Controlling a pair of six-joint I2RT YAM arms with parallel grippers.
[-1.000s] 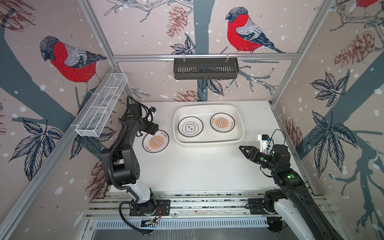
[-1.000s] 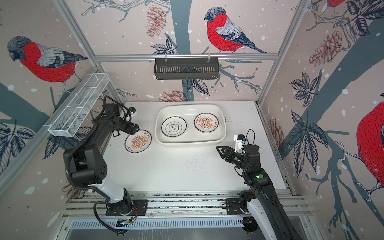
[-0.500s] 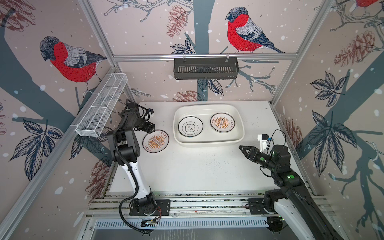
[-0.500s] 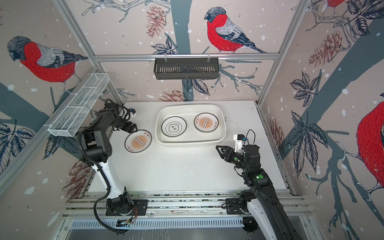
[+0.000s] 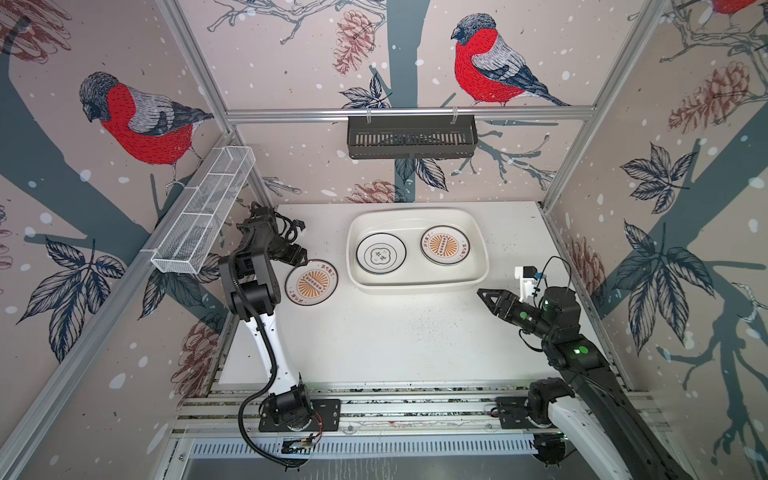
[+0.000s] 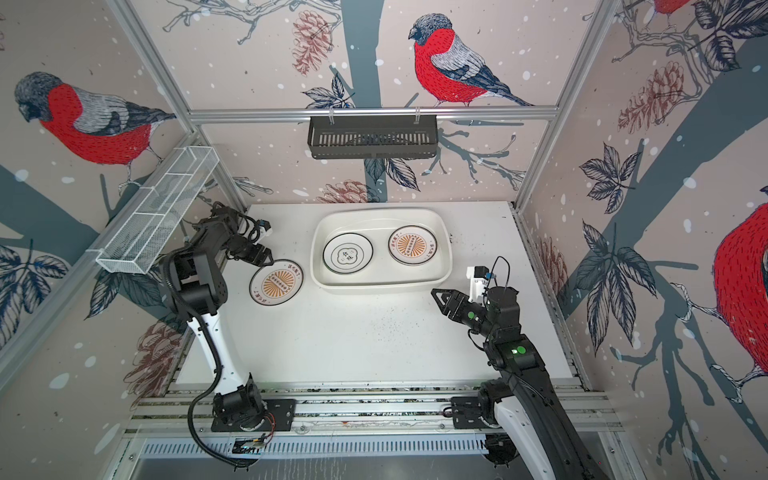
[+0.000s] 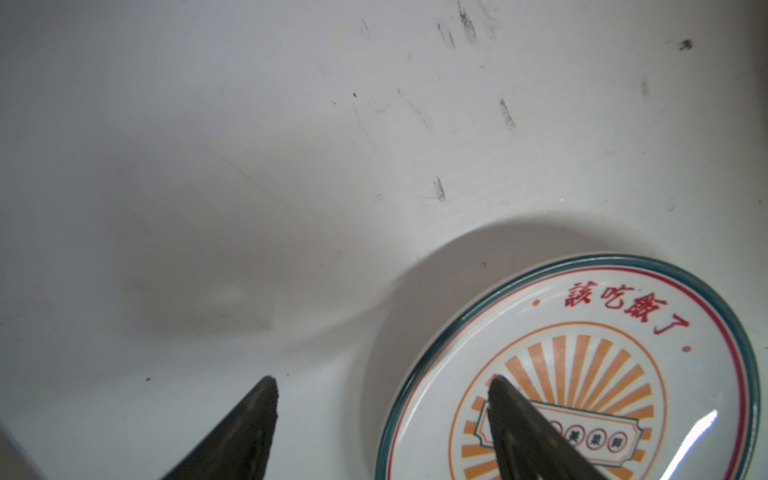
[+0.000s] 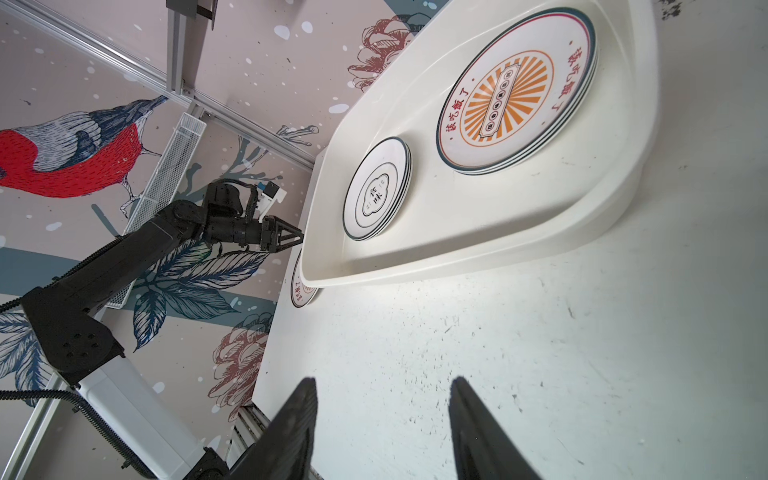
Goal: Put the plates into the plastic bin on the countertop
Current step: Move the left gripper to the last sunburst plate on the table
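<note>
Left hand (image 5: pixel 303 259) open astride 11 o'clock rim of lone plate (image 5: pixel 311 283), set for edge pinch; right hand (image 5: pixel 484 294) open, empty.

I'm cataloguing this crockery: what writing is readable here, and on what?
"該吃飯了", red, on the lone sunburst plate.
"該吃飯了", red, on the binned sunburst plate.
Black characters at the centre of the quatrefoil plate, and those on the sunburst banners: too small to read.

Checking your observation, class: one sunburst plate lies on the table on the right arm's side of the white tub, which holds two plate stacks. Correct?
No. The sunburst plate lies on the left arm's side of the tub, as both top views show; the rest holds.
</note>
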